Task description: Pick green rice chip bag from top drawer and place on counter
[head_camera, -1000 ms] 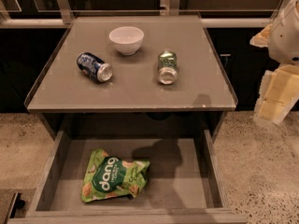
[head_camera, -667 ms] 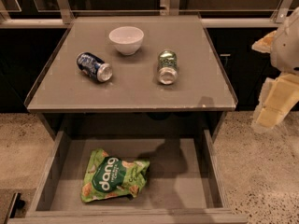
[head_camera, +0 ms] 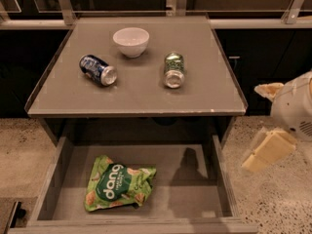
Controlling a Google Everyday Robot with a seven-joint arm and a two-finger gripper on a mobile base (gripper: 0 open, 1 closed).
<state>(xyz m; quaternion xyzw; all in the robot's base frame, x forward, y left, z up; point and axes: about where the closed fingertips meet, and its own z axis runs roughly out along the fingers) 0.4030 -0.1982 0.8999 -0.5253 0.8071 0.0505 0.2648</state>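
The green rice chip bag (head_camera: 118, 189) lies flat in the left half of the open top drawer (head_camera: 195, 199), its white lettering facing up. The counter (head_camera: 139, 89) is above the drawer. My gripper (head_camera: 252, 128) hangs at the right, outside the drawer's right wall, level with the drawer's opening. Its cream fingers (head_camera: 267, 151) are apart and hold nothing. It is well to the right of the bag and touches nothing.
On the counter stand a white bowl (head_camera: 130, 41), a blue can (head_camera: 98, 69) on its side and a green-patterned can (head_camera: 174, 70) on its side. Speckled floor (head_camera: 278, 204) lies on both sides of the drawer. Dark cabinets run behind.
My gripper has moved down and slightly left, from beside the counter's right edge to beside the drawer. The bag, cans and bowl have not moved.
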